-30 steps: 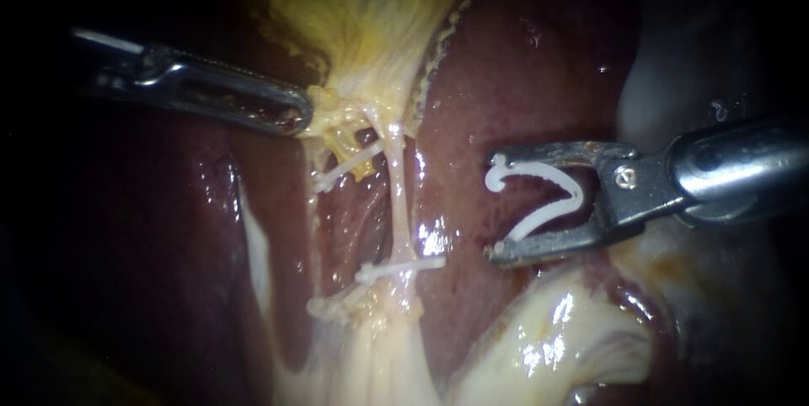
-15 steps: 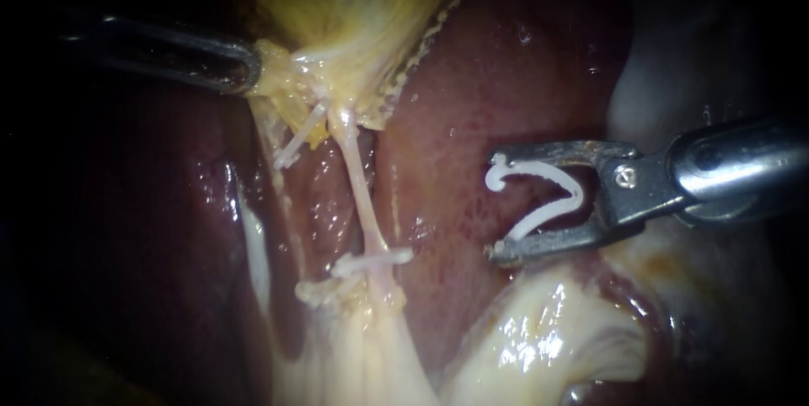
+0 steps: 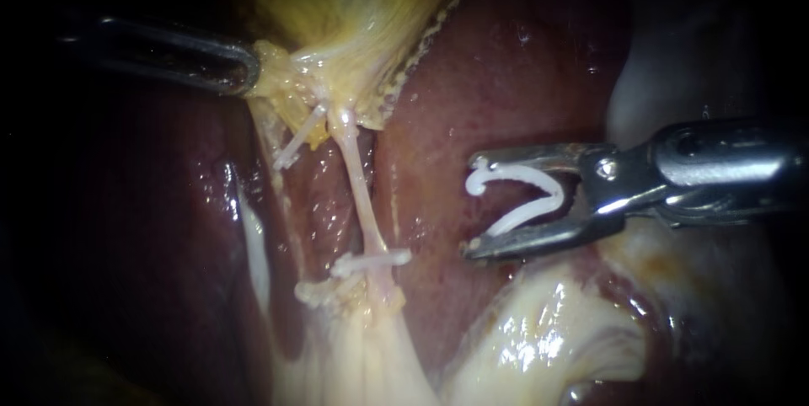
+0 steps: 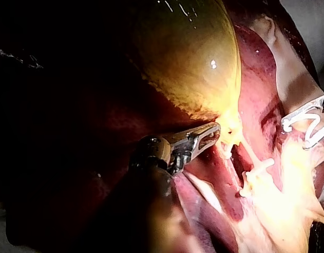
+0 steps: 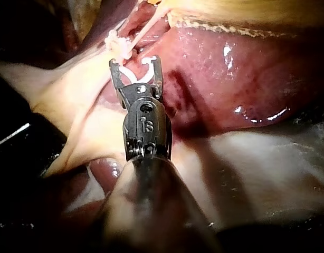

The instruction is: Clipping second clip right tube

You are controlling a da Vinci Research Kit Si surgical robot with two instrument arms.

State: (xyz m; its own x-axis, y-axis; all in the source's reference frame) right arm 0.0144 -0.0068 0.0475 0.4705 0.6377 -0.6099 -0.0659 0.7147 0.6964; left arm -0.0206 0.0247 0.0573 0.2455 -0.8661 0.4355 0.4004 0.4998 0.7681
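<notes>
Clip [image 3: 518, 170] in right instrument [image 3: 470, 204], tube [image 3: 362, 200] seemingly apart

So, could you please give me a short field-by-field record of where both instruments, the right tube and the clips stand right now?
Left instrument: jaws shut on the gallbladder at its narrow end
Right instrument: jaws wide apart, holding the loaded clip, which is open
Right tube: stretched taut, bare along its middle
Clip on right tube: one, at the lower end
Loaded clip to tube: apart, over the liver, not yet around the tube
</notes>
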